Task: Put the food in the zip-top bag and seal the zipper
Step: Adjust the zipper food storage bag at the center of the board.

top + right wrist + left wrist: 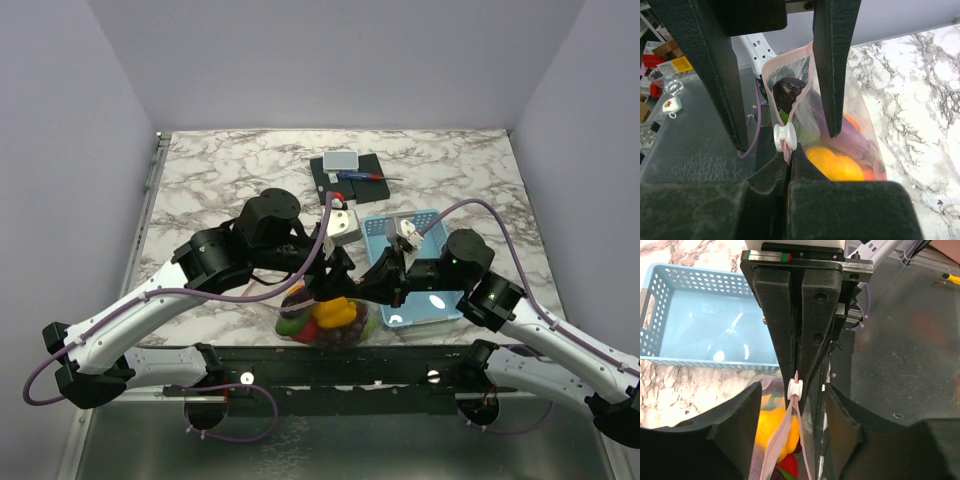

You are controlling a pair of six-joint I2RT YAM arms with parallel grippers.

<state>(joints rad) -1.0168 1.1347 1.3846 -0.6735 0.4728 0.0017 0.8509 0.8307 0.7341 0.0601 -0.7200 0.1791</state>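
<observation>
The zip-top bag (352, 332), loaded with food (335, 312), lies on the surface (230, 170) at lower centre of the top view, with its zipper (781, 435) running lengthwise up the left wrist view, pinched between the right fingers (765, 190) while the left fingers (735, 425) stand spread astride it.

Bright, even light, soft shadows, white glare on the basket (700, 325), and the right claw (789, 159) blurred up close.
</observation>
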